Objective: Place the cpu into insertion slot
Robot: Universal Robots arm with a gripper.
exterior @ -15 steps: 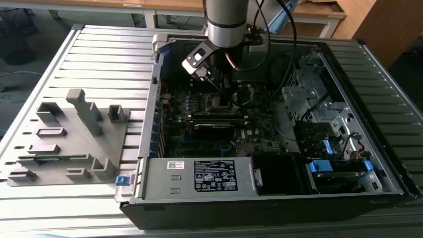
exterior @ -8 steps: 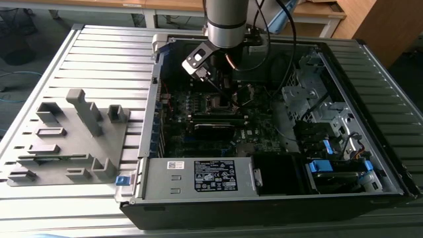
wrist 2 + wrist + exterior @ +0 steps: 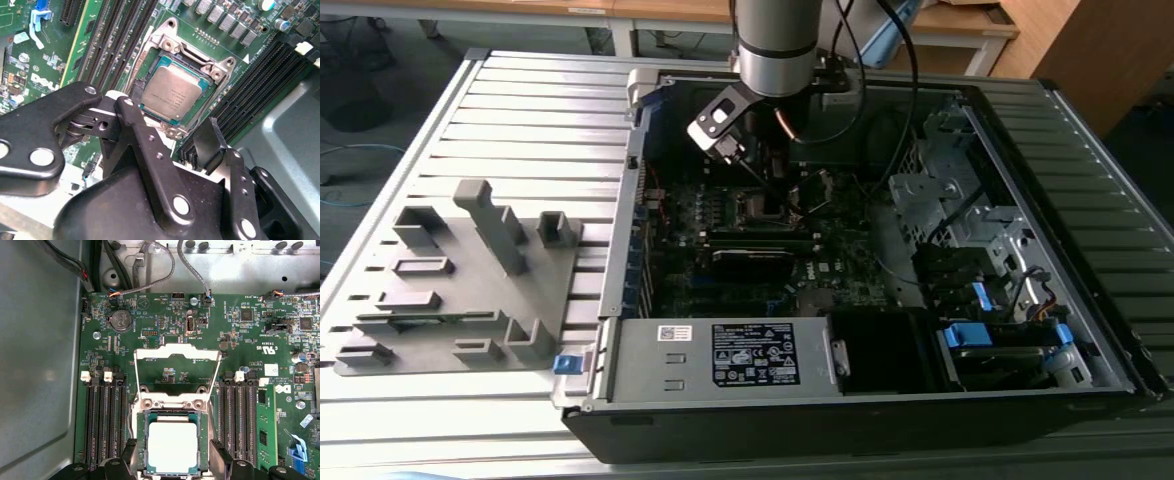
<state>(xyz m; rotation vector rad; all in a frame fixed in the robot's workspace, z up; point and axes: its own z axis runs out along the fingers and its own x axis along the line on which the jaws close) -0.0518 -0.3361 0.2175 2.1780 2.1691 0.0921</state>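
The small square cpu with its dull silver-grey metal top (image 3: 173, 447) (image 3: 172, 92) lies flat inside the insertion slot (image 3: 172, 412) (image 3: 187, 55), a square socket with a silvery metal frame on the green motherboard (image 3: 240, 347). The socket's hinged metal load plate (image 3: 177, 360) stands raised on the far side of the chip. Long black memory slots (image 3: 105, 417) run along both sides of the socket.

The black gripper (image 3: 172, 460) (image 3: 175, 130) hangs just above the chip with its fingers (image 3: 220, 455) (image 3: 207, 140) spread apart, one on each side of the cpu, pinching nothing.

In the exterior view the silver arm (image 3: 778, 45) reaches down into the open black computer case (image 3: 854, 400), which lies on a ribbed grey worktop (image 3: 520, 120). A grey plastic block with cut-out pockets (image 3: 460, 290) sits on the worktop at the exterior view's left of the case.
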